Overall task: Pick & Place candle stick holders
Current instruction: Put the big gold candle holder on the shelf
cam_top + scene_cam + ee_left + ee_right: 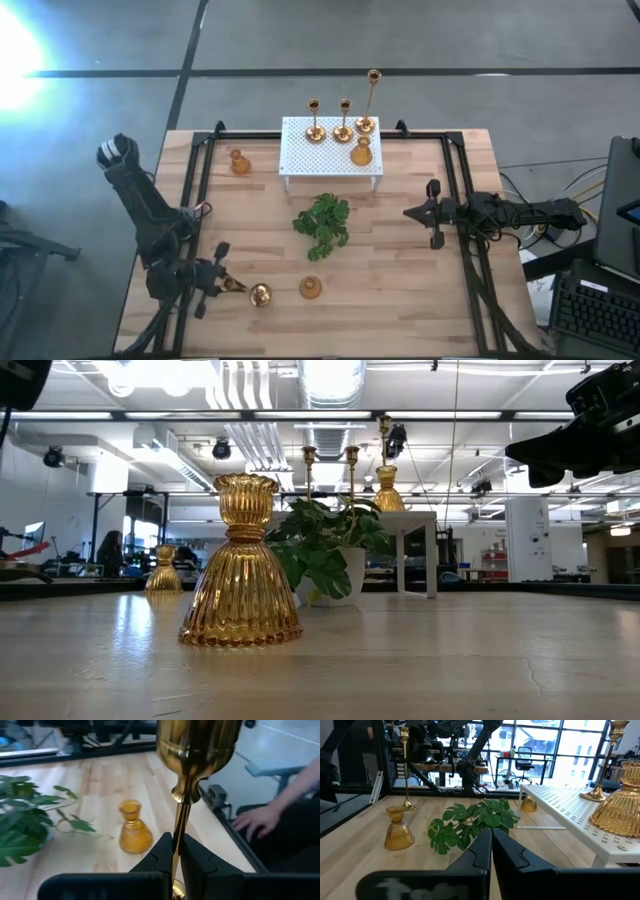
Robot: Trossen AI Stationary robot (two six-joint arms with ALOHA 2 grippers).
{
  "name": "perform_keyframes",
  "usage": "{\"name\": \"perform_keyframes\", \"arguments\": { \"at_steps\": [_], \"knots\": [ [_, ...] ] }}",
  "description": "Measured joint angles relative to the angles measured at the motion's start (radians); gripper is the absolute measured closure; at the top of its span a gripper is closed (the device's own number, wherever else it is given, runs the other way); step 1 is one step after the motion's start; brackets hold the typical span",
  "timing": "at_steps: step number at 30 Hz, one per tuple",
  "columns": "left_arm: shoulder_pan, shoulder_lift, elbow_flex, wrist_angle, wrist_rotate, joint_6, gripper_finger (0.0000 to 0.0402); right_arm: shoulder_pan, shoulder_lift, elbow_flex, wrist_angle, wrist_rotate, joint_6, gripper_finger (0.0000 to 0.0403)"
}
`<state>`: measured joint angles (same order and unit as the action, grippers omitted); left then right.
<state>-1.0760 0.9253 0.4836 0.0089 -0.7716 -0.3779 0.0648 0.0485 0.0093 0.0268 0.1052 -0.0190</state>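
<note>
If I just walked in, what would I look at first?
Probably the white perforated stand at the far middle of the table, crowded with three shiny gold candle holders, one much taller than the rest. Next, the green leafy plant in the table's centre. Then the left gripper near the front edge, clamped on the thin stem of another gold holder.

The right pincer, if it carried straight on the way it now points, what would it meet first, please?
Most likely the green plant: the right pincer, shut and empty, points across the table toward it, with bare wood between. Its height is unclear, so it might pass over the leaves.
</note>
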Motion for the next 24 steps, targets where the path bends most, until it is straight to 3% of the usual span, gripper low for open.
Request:
{"name": "perform_keyframes", "arguments": {
  "at_steps": [13, 19, 24],
  "knots": [
    [0.157, -0.002, 0.083, -0.012, -0.039, 0.078, 0.0382, 0.0, 0.0, 0.0, 0.0, 0.0, 0.0, 0.0394],
    [0.217, -0.002, 0.179, -0.067, -0.055, 0.183, 0.0382, 0.0, 0.0, 0.0, 0.0, 0.0, 0.0, 0.0394],
    [0.255, -0.002, 0.283, -0.154, -0.135, 0.255, 0.0382, 0.0, 0.0, 0.0, 0.0, 0.0, 0.0, 0.0394]
  ]
}}
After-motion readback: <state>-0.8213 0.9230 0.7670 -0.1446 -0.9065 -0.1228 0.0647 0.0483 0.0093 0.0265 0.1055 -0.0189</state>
